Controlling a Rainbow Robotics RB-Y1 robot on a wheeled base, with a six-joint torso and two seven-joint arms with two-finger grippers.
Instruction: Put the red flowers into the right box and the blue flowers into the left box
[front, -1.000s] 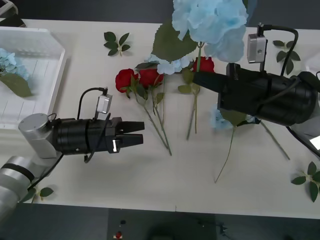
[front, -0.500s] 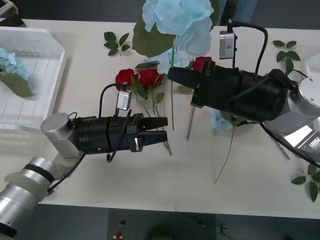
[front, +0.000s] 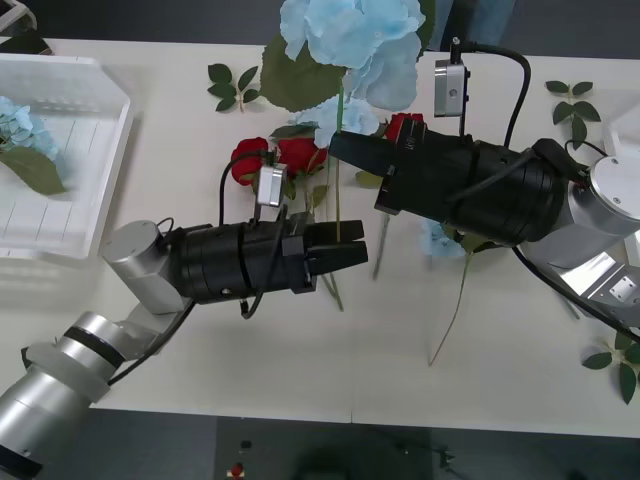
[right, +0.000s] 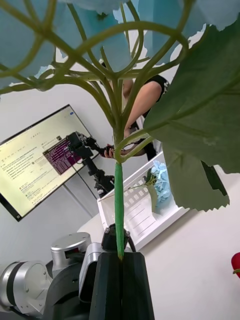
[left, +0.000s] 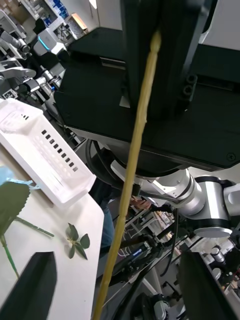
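My right gripper (front: 345, 152) is shut on the stem of a blue flower (front: 350, 40) and holds it upright above the table; the right wrist view has its black fingers (right: 120, 280) pinching the green stem (right: 119, 200). My left gripper (front: 358, 256) is open just below, with the hanging stem (left: 135, 165) running between its spread fingers (left: 35, 285). Three red flowers (front: 250, 158) (front: 300, 152) (front: 405, 125) lie on the table behind the arms. The left box (front: 95, 150) holds a blue flower (front: 15, 125). The right box (left: 45, 150), white with slots, stands beyond the right arm.
Another blue flower (front: 435, 240) lies under the right arm, its stem (front: 455, 300) reaching toward the front edge. A small blue cluster (front: 345, 122) lies by the roses. Loose leaf sprigs (front: 232, 85) (front: 570, 100) (front: 620, 362) are scattered on the white table (front: 200, 390).
My left gripper has moved right, up to the hanging stem. My right arm carried the blue flower leftward over the roses and has now nearly stopped.
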